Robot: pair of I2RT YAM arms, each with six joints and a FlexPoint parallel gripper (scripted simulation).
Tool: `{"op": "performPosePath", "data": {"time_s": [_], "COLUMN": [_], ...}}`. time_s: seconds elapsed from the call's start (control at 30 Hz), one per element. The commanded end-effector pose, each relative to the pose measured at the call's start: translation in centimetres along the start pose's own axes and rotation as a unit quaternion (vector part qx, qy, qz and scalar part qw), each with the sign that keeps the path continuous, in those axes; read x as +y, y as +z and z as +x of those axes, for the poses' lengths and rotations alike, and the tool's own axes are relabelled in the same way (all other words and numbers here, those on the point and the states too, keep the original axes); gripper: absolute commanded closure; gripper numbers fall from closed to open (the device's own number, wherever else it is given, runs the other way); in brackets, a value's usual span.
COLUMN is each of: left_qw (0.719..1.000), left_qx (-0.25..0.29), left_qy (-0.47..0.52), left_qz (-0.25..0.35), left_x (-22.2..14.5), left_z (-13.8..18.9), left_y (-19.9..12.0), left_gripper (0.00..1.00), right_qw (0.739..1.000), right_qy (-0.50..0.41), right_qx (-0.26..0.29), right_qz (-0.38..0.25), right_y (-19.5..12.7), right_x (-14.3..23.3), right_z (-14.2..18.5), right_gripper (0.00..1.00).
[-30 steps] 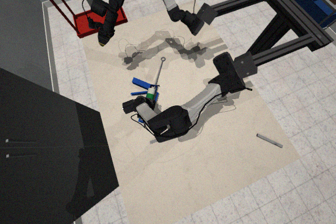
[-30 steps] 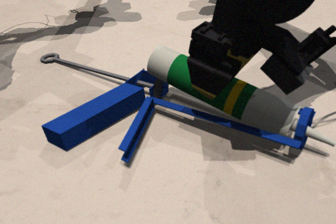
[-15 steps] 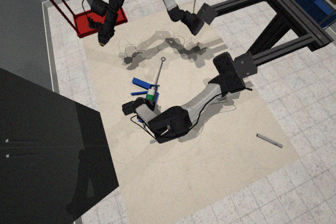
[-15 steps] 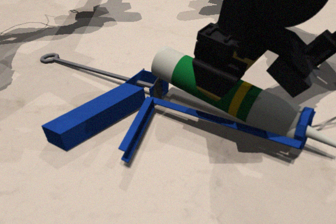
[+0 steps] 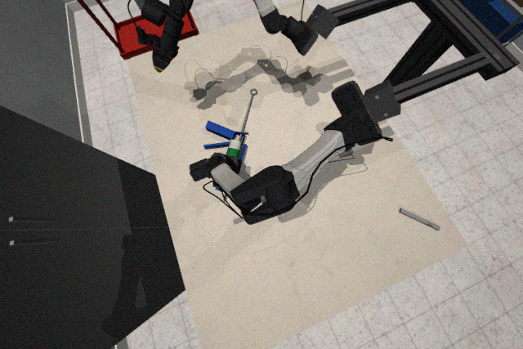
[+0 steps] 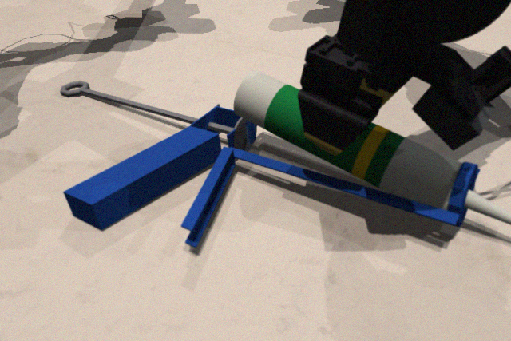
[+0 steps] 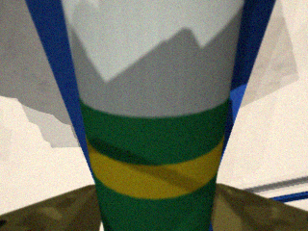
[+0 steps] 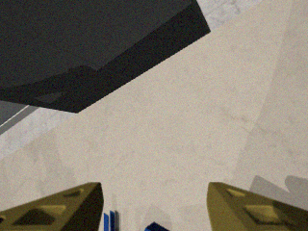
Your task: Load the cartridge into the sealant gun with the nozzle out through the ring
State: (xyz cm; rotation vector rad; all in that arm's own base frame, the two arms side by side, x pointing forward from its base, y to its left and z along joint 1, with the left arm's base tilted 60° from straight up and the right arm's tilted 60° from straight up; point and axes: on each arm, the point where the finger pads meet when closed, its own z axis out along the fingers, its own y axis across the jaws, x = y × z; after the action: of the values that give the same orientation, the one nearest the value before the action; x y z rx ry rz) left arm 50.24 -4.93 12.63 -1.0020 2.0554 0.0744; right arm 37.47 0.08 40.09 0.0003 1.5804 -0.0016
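The blue sealant gun (image 5: 218, 129) (image 6: 144, 172) lies on the table. Its grey plunger rod (image 5: 249, 109) (image 6: 136, 105) reaches far out behind the handle, and the plunger disc (image 6: 239, 134) sits at the frame's rear. My left gripper (image 7: 155, 192) is shut on the cartridge (image 5: 233, 151) (image 6: 283, 102) (image 7: 154, 137), around its green middle. The cartridge is tilted: its white rear end is above and beside the disc, its front is at the front ring (image 6: 464, 188). The nozzle (image 6: 487, 208) sticks out through the ring. My right gripper (image 5: 159, 68) (image 8: 154, 192) is open and empty, away from the gun. The thumb plate is not distinct.
A grey bar (image 5: 419, 219) lies near the table's far right edge in the top view. A dark cabinet (image 5: 76, 226) stands at the left, and a red cart (image 5: 127, 37) behind the right gripper. The left arm hides part of the gun in the top view.
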Motion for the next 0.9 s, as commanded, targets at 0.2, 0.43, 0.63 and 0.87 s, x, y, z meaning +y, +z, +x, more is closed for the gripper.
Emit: {"op": "performPosePath", "data": {"time_s": [0.2, 0.43, 0.63, 0.87], "left_qw": [0.999, 0.999, 0.999, 0.999], "left_qx": [0.008, 0.005, 0.005, 0.005], "left_qy": [0.005, 0.001, 0.001, 0.000], "left_qz": [0.033, 0.038, 0.038, 0.039], "left_x": [-1.92, -2.44, -2.46, -2.54], "left_z": [0.59, 0.18, 0.25, 0.32], "left_y": [-2.93, -3.24, -3.25, -3.29], "left_gripper": [1.00, 1.00, 1.00, 1.00], "right_qw": [1.000, 1.000, 1.000, 1.000], "right_qy": [0.005, 0.005, 0.005, 0.005], "right_qx": [0.002, 0.002, 0.002, 0.002], "right_qz": [0.000, 0.000, 0.000, 0.000], "right_y": [-0.08, -0.08, -0.08, -0.08], "right_x": [-0.09, -0.09, -0.09, -0.09], "right_z": [0.09, 0.09, 0.09, 0.09], "right_gripper": [0.48, 0.48, 0.48, 0.48]}}
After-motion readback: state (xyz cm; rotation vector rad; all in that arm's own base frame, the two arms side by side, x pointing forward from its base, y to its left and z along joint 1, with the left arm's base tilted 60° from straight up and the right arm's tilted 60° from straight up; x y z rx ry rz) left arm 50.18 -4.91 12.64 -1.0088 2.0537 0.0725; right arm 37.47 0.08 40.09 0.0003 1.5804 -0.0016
